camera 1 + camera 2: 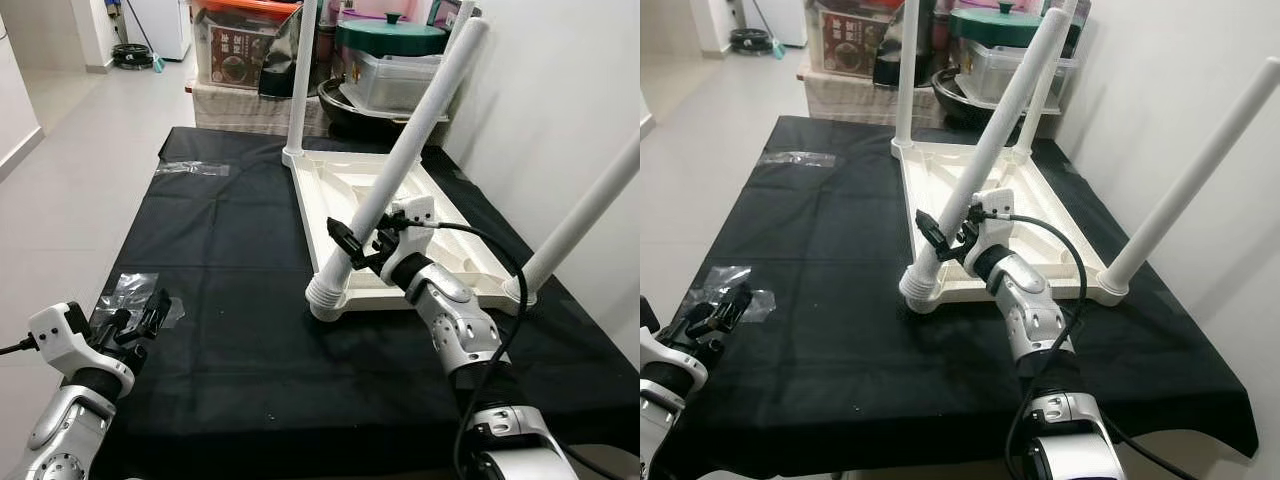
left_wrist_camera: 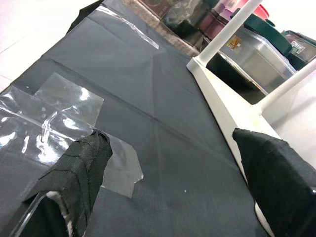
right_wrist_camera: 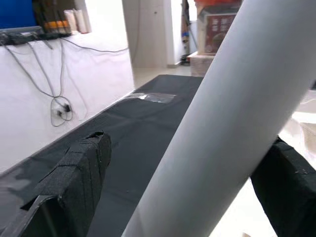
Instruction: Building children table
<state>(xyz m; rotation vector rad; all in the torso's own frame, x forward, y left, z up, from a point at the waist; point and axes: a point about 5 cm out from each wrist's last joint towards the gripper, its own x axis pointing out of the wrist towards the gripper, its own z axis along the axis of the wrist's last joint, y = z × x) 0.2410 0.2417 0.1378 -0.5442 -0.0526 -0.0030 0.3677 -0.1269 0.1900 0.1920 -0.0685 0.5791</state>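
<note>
My right pincer (image 1: 362, 243) has its fingers spread on both sides of the leaning white leg (image 1: 400, 160), low on the leg and near its ribbed foot, but I cannot tell if the pads touch it. This leg stands tilted at the near corner of the upturned white children table (image 1: 380, 215), which lies on the black-covered worktop (image 1: 230, 330) with its other legs pointing up. My left pincer (image 1: 143, 315) hangs spread and holding nothing above the near left edge, over clear tape (image 2: 64, 113) on the cloth.

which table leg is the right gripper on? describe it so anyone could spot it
On the black cloth lies an upside-down white tabletop with legs sticking up. The right gripper straddles the leg at its near left corner, the only one leaning steeply away, not seated straight.
</note>
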